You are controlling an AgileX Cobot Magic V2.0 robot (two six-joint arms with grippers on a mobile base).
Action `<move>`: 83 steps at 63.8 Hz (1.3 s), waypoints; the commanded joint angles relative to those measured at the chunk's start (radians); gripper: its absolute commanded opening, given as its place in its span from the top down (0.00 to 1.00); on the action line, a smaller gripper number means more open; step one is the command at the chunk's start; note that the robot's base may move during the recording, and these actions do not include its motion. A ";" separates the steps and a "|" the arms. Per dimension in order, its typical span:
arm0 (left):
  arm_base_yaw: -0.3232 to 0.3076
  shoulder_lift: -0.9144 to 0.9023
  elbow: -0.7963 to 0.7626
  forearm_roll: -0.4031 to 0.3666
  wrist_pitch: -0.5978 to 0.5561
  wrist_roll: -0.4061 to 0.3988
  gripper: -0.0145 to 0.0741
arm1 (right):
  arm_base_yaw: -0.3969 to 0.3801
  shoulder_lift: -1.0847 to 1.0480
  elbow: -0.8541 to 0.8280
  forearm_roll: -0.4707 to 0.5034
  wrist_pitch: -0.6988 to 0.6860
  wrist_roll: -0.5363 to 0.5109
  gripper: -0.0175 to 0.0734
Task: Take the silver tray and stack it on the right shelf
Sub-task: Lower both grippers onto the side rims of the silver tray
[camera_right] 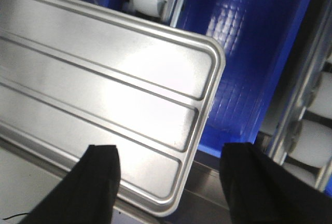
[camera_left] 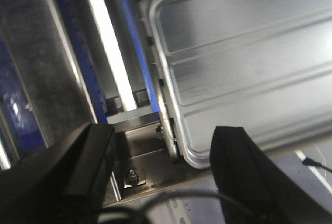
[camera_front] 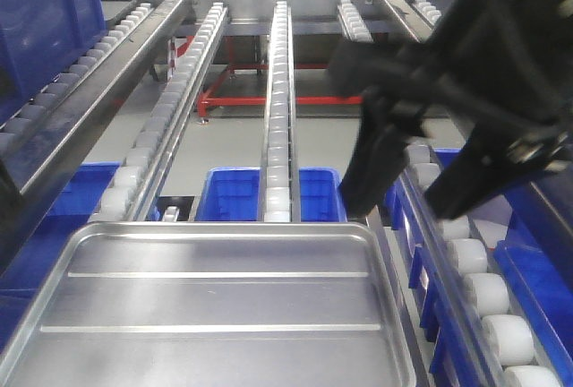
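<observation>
The silver tray (camera_front: 224,306) is shown with its ridged floor uncovered, a blue bin (camera_right: 249,53) beside it. The left gripper (camera_left: 163,167) and right gripper (camera_right: 171,177) are held wide open over its corners.

Shallow rectangular silver metal tray (camera_front: 224,306) with rounded corners, narrow raised rim and two long floor ridges, lying flat at the near end of the grey steel-framed roller rack (camera_front: 279,109), rows of small white rollers stretching away beyond it

The right gripper (camera_right: 171,156) hangs with its two black fingers (camera_right: 101,180) spread wide, straddling the near right corner of the silver tray (camera_right: 104,79). Just beyond the tray's rim sits a blue bin (camera_right: 249,53), with white rollers (camera_right: 306,141) at right.
</observation>
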 commanded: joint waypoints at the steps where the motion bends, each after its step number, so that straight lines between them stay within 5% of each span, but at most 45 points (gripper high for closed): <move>1: -0.025 0.028 -0.033 0.054 -0.058 -0.163 0.48 | 0.003 0.023 -0.040 0.000 -0.046 0.042 0.24; 21: -0.025 0.177 -0.081 0.042 -0.101 -0.234 0.48 | 0.003 0.105 -0.040 -0.061 -0.094 0.155 0.24; 60: -0.065 0.346 -0.149 0.056 -0.110 -0.239 0.48 | 0.003 0.192 -0.040 -0.106 -0.108 0.156 0.24; 83: -0.066 0.376 -0.147 0.103 -0.115 -0.313 0.48 | 0.003 0.192 -0.040 -0.144 -0.114 0.156 0.24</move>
